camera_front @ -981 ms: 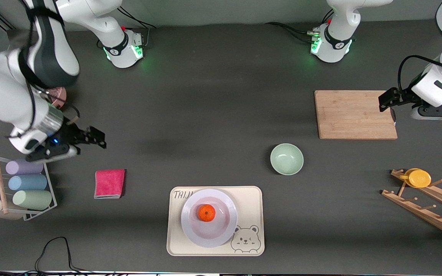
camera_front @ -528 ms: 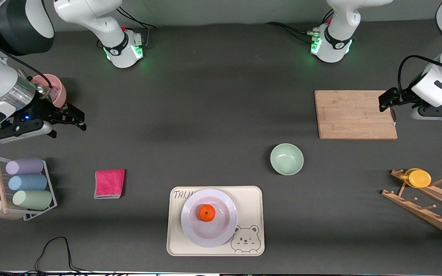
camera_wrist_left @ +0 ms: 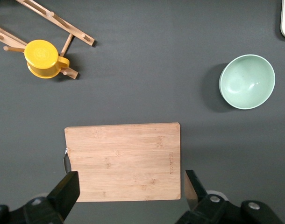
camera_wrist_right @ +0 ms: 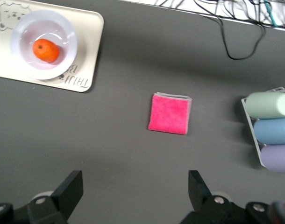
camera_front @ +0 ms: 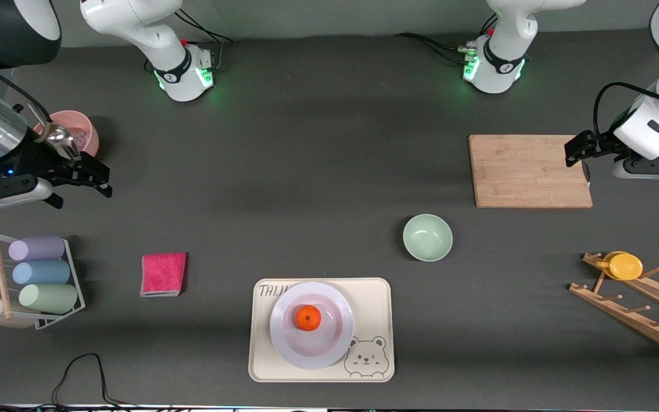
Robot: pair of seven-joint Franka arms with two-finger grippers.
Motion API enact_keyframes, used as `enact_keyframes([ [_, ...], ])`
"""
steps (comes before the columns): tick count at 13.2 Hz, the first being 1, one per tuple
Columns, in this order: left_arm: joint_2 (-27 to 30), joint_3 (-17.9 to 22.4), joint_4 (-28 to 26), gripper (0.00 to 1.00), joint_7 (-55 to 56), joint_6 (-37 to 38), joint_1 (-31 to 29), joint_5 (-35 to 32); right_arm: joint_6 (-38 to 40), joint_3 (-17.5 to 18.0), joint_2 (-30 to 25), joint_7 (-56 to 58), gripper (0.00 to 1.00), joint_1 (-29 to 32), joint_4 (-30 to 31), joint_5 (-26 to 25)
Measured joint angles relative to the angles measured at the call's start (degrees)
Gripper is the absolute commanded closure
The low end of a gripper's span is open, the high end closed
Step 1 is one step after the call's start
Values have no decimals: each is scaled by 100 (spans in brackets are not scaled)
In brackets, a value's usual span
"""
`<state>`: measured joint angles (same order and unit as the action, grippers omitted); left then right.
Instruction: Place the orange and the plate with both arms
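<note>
The orange (camera_front: 308,317) sits in the middle of the plate (camera_front: 312,325), and the plate rests on the beige bear tray (camera_front: 375,312), which lies at the 6 o'clock edge of the worktop (camera_front: 318,171) in the front view, nearest that camera. In the right wrist view the orange (camera_wrist_right: 45,50) shows inside the plate (camera_wrist_right: 43,44) on the tray (camera_wrist_right: 89,37), all untouched.

The right gripper (camera_front: 86,177) hangs at about 9 o'clock in the front view, over bare worktop just beside a pink cup (camera_front: 75,131) toward the right arm's end. Its fingers (camera_wrist_right: 70,191) stand wide apart and hold nothing. The pink cloth (camera_front: 163,274) lies on the worktop between the tray and a wire rack of pastel cups (camera_front: 40,272); the cloth (camera_wrist_right: 169,113) and the rack (camera_wrist_right: 271,130) also show in the right wrist view.

The left gripper (camera_front: 584,150) hangs at about 3 o'clock, over the edge of the wooden cutting board (camera_front: 530,170) toward the left arm's end. Its fingers (camera_wrist_left: 67,193) are spread apart and empty, with the board (camera_wrist_left: 123,161) below them. The mint-green bowl (camera_front: 427,237) stands empty between the board and the tray, apart from both. A yellow cup (camera_front: 624,266) hangs on a wooden peg rack (camera_front: 638,309) at about 4 o'clock.
</note>
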<state>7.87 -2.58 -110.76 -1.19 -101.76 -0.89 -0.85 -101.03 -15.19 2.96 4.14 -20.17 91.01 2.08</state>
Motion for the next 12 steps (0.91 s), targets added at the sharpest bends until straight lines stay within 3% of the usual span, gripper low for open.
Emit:
enact_keyframes([
  [3,-2,0,2,0,0,1,0,0,343,772,221,-26,0,1041,-152,0],
  [7,-3,-25,46,0,0,-9,3,0,365,1623,367,-543,0,1647,77,1],
  [10,-5,-87,288,0,-1,23,6,6,269,2002,364,-810,0,1648,112,1],
  [12,-4,-88,587,0,-1,312,6,22,280,2032,317,-815,0,1690,113,-5],
])
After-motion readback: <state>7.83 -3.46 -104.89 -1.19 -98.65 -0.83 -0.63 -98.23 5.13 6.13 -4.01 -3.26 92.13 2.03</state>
